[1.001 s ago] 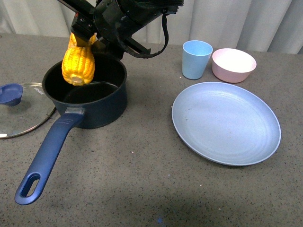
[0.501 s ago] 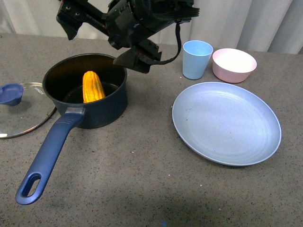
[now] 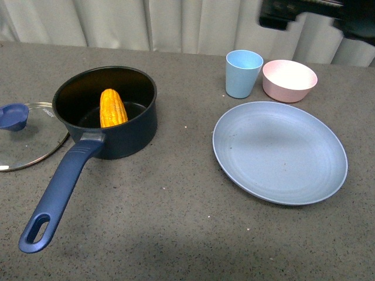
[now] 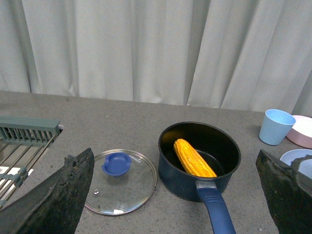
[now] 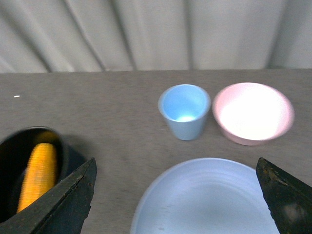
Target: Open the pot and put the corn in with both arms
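The dark blue pot [image 3: 132,132] stands open at the left of the table, its long handle [image 3: 58,187] pointing toward the front edge. The yellow corn [image 3: 112,108] lies inside, leaning on the wall. The glass lid [image 3: 26,143] with its blue knob lies flat beside the pot. My left gripper [image 4: 174,151] hovers open and high, with pot [image 4: 178,178] and corn [image 4: 194,158] out ahead between its fingers. My right gripper [image 5: 175,161] is open and empty above the plate; the corn [image 5: 38,173] shows at that view's edge. Part of a black arm [image 3: 310,14] shows at the front view's top right.
A light blue cup [image 3: 243,73] and a pink bowl [image 3: 289,80] stand at the back right. A large blue plate [image 3: 280,152] lies in front of them. A dish rack [image 4: 27,131] sits beyond the lid. A pale curtain closes the far side.
A second ago the right gripper held the corn over the pot. The corn dropped in, and the arm has since pulled away up and to the right.
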